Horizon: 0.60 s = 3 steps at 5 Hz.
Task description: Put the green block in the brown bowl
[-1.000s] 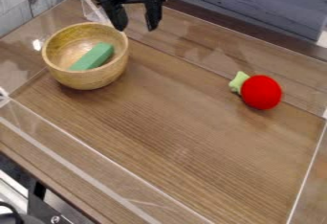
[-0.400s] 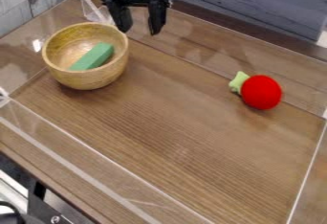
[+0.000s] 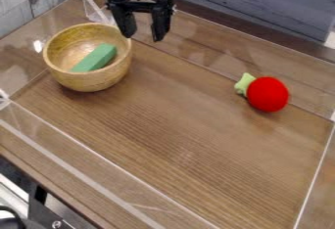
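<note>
Claw (image 3: 141,29): jaws wide apart, empty, pointing down near table (image 3: 183,145) far-left edge | red round toy (image 3: 265,92): right edge, untouched | green block (image 3: 94,58): lying inside brown bowl (image 3: 88,57), left side | Advice: placement looks complete; lift straight, avoid bowl rim.

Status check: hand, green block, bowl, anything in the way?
Hand open, empty, behind bowl. Green block inside brown bowl. Red toy far right, not obstructing.
</note>
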Each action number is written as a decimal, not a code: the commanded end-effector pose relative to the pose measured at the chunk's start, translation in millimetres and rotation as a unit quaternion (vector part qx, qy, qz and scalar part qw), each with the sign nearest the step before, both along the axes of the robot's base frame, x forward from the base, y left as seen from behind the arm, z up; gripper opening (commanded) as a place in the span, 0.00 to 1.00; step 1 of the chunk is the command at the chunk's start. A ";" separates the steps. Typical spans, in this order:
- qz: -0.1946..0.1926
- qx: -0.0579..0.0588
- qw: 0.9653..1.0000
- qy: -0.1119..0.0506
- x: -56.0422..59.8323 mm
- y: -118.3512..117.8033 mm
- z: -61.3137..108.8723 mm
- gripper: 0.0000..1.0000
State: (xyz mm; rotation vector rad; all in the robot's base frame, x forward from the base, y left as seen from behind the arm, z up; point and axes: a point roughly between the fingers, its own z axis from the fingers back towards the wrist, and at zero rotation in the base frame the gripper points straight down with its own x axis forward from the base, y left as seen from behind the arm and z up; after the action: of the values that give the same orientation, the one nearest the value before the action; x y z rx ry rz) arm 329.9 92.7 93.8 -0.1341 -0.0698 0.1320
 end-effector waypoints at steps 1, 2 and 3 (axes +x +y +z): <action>0.021 0.009 1.000 -0.019 0.1 4.6 19.7 1.00; 0.043 0.010 0.999 -0.018 -4.3 6.1 27.4 1.00; 0.032 0.010 0.999 -0.018 -9.8 3.1 24.0 1.00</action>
State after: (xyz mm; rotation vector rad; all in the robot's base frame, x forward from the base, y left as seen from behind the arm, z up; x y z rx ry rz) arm 316.5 93.6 93.0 -0.1356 -0.0326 0.2057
